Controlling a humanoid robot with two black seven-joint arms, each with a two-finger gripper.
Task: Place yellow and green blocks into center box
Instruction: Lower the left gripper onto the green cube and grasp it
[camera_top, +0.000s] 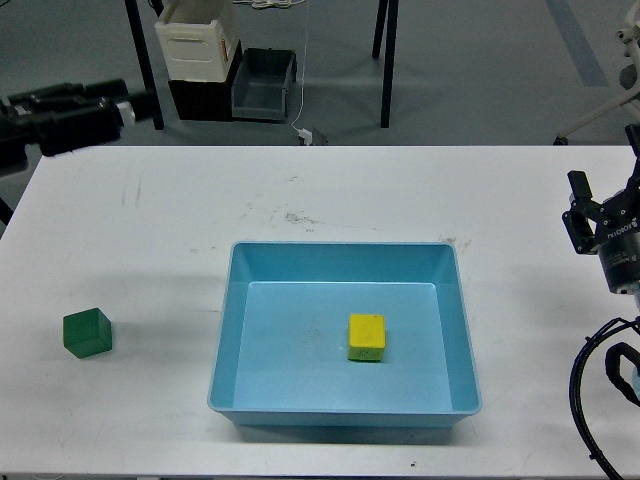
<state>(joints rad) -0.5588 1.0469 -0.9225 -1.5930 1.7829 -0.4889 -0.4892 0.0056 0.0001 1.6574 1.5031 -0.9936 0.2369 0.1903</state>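
White table (330, 190), grey floor and stacked bins beyond. Yellow block (367, 337) already inside the blue tray (225, 340); green block (87, 333) outside, well to its left. Left gripper (135, 103) high, far-left, finger spread impossible to tell; right gripper (600, 205) empty, apparently parted. Best: left reach, straight descent, square flat-face grip.

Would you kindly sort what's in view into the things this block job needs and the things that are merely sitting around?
Belongs to the job:
- yellow block, already inside the blue tray
- green block, on the table left of the tray
- blue tray

Just lying about:
- cream-white crate
- dark grey bin
- white cable on the floor
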